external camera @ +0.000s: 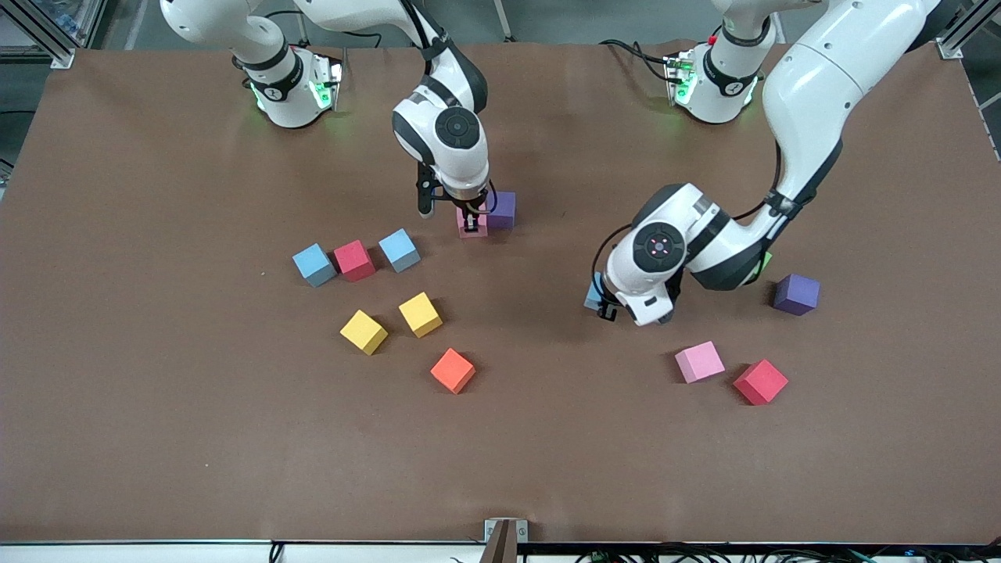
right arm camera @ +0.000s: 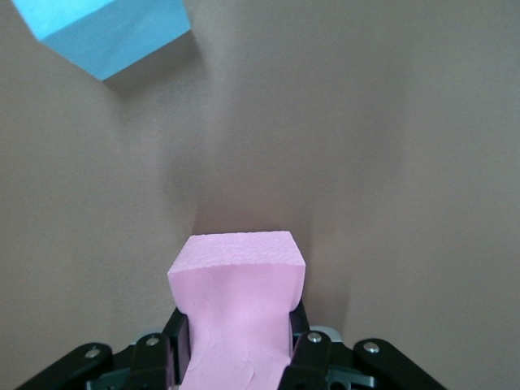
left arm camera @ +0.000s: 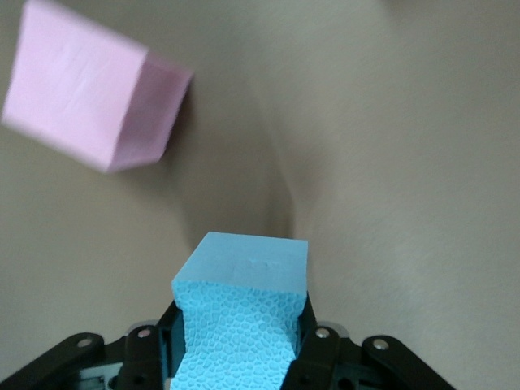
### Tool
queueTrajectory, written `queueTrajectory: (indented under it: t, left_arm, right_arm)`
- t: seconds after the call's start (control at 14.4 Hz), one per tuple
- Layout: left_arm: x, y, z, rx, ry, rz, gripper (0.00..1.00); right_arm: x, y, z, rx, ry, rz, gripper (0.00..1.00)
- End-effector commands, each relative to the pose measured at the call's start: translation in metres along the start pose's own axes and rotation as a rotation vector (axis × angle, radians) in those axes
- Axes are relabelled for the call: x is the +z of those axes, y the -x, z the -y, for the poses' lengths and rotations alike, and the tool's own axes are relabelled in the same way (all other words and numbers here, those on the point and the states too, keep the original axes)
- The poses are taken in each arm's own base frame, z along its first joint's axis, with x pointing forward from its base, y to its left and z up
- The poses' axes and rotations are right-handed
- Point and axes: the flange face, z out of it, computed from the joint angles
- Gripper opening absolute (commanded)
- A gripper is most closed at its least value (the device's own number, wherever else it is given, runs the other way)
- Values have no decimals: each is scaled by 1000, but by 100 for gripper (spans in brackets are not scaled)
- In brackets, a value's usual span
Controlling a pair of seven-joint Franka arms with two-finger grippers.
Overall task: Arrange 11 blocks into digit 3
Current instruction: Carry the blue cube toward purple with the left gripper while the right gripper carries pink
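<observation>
No writing legible, perhaps too small. Left gripper (left arm camera: 240, 349) clamps blue cube (left arm camera: 241, 317); right gripper (right arm camera: 237, 353) clamps pink cube (right arm camera: 237, 309) beside purple cube (external camera: 501, 209).

Right tool (external camera: 471, 221): I see it clamped on a pink block (external camera: 471, 223) touching a purple block (external camera: 501, 209).
Left tool (external camera: 608, 310): I see it low by a blue block (external camera: 594, 295), mostly hidden.
Bench (external camera: 156, 438): at my 3 o'clock, a blue, red, blue row (external camera: 356, 259); two yellow blocks (external camera: 391, 323) and an orange cube (external camera: 453, 370) farther from me.
Toward 9 o'clock: pink block (external camera: 699, 361), red block (external camera: 760, 381), second purple block (external camera: 796, 294).
</observation>
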Motion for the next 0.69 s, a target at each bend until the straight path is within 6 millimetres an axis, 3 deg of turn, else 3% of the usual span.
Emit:
queueTrajectory:
  t: [0.0, 0.21, 0.62]
  left_arm:
    - [-2, 21, 25, -154, -18, -13, 27]
    - [7, 48, 49, -254, -51, -4, 27]
    - [25, 65, 66, -340, -113, 66, 26]
  right_arm:
    - [-11, -12, -16, 48, -16, 29, 0]
    - [-10, -9, -20, 57, -22, 34, 0]
    - [-2, -16, -22, 62, -24, 32, 0]
